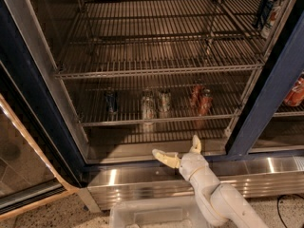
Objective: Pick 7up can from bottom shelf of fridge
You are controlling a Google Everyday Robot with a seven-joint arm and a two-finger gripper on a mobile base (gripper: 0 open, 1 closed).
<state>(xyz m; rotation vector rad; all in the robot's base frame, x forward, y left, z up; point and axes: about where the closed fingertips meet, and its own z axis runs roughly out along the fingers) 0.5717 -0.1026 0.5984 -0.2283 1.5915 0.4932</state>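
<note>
The fridge (33, 87) stands open, with a dark blue frame and wire racks. On the bottom shelf (118, 122) stands the 7up can (164, 102), dull grey-green, just right of a paler silver can (148, 107). My gripper (178, 151) is open and empty, with its cream fingers spread wide. It hovers in front of the steel base panel, below and slightly right of the 7up can, outside the shelf. One fingertip (196, 140) points up toward the shelf's front rail.
A dark blue can (111, 101) stands at the left of the shelf and two red cans (200, 99) at the right. Upper racks (156, 70) overhang the shelf. A blue pillar (266, 99) borders the right side. Cans stand at top right (267, 6). A pale bin (156, 215) sits below.
</note>
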